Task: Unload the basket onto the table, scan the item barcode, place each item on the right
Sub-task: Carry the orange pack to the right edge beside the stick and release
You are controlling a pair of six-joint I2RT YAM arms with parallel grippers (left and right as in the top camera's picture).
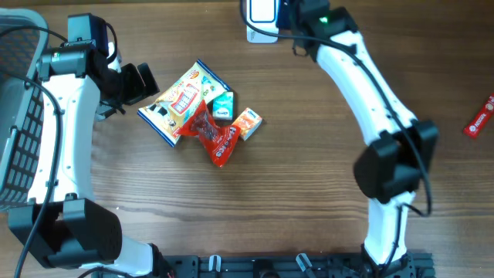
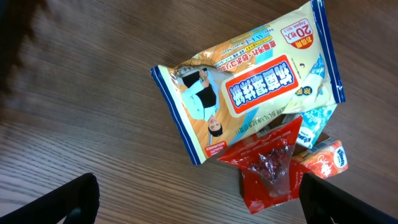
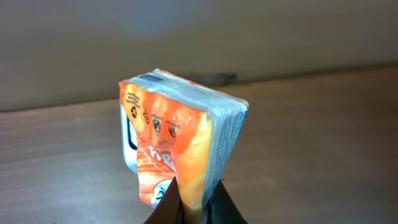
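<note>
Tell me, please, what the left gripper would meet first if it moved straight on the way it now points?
Most likely the large blue-edged yellow plastic wipes pack, lying just ahead of the open left gripper; height is unclear, so it might pass above.

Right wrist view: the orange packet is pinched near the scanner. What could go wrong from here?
The right gripper pinches only the bottom edge of the orange packet, so it may tilt or slip. No barcode is clear on the faces seen here, so the white scanner beside it may not read one.
</note>
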